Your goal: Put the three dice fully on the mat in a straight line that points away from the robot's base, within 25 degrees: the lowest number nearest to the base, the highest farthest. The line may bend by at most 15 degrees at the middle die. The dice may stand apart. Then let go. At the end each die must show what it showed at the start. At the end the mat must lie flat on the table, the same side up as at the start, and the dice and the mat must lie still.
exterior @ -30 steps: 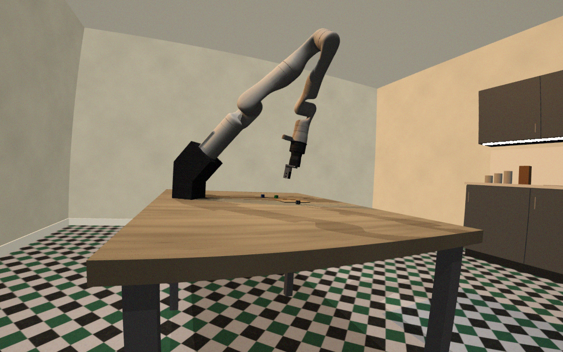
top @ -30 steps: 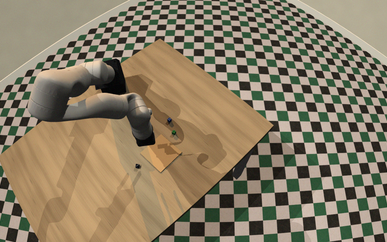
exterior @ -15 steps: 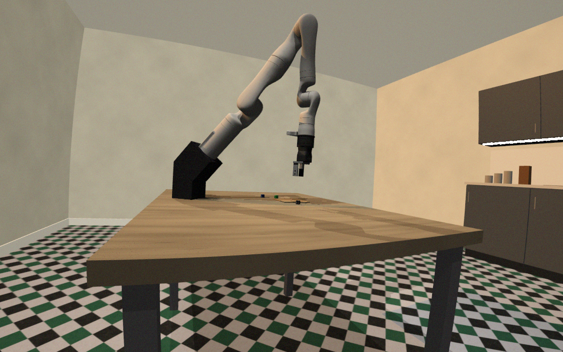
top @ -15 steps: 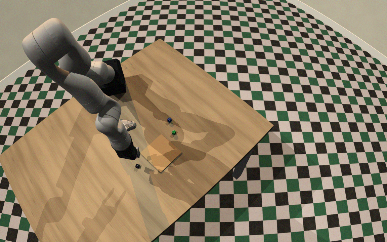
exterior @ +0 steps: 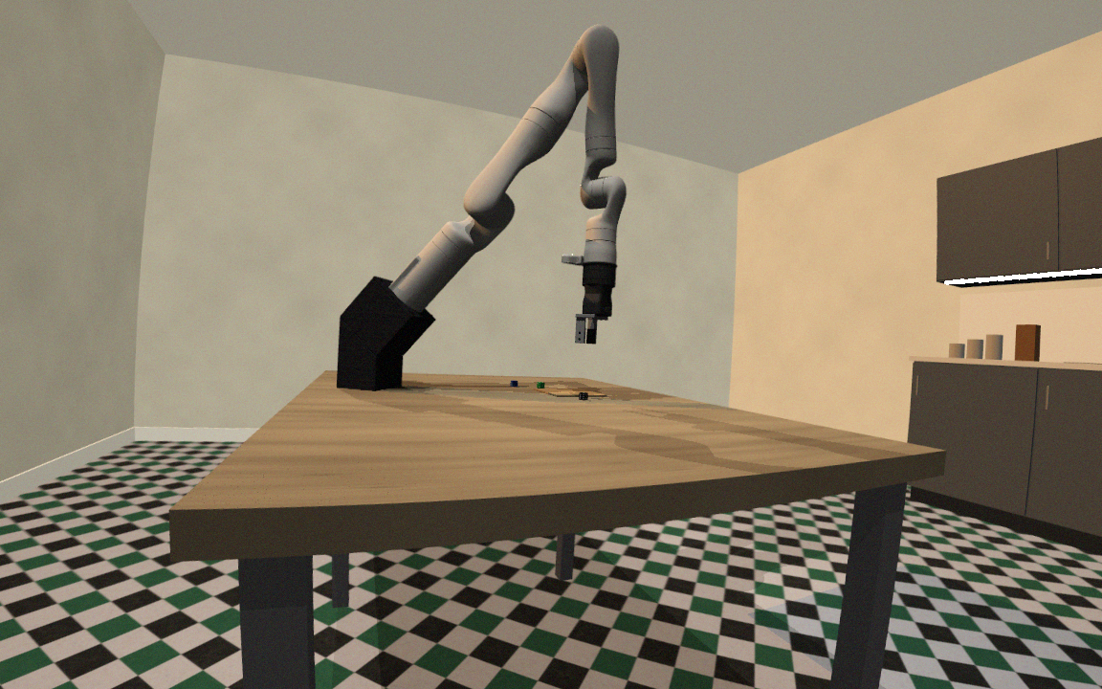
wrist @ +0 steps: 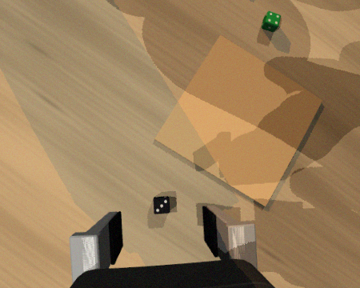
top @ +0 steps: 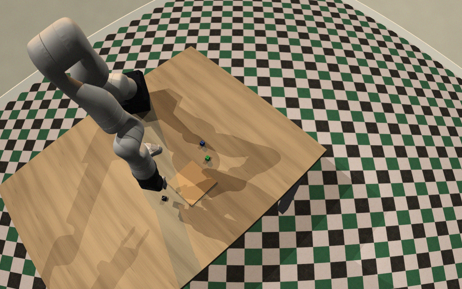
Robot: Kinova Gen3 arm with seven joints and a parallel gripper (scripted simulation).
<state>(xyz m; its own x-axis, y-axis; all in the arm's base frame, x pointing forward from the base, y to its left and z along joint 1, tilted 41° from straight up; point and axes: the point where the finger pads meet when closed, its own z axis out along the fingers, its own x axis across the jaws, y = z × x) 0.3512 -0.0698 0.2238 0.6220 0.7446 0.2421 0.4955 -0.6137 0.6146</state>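
A thin orange mat [top: 193, 182] lies flat on the wooden table; it also shows in the wrist view [wrist: 240, 122]. A black die [top: 163, 198] [wrist: 163, 205] showing three pips lies on the table just beside the mat's near corner. A green die [top: 207, 157] [wrist: 271, 21] showing four and a blue die [top: 202, 143] lie on the table beyond the mat's far side. My gripper [wrist: 162, 226] [exterior: 584, 329] is open and empty, high above the table, with the black die seen between its fingers far below.
The robot's black base [top: 136, 91] stands at the table's edge. The table's edges run well away from the mat. A kitchen counter [exterior: 1034, 428] stands off to the right, away from the table.
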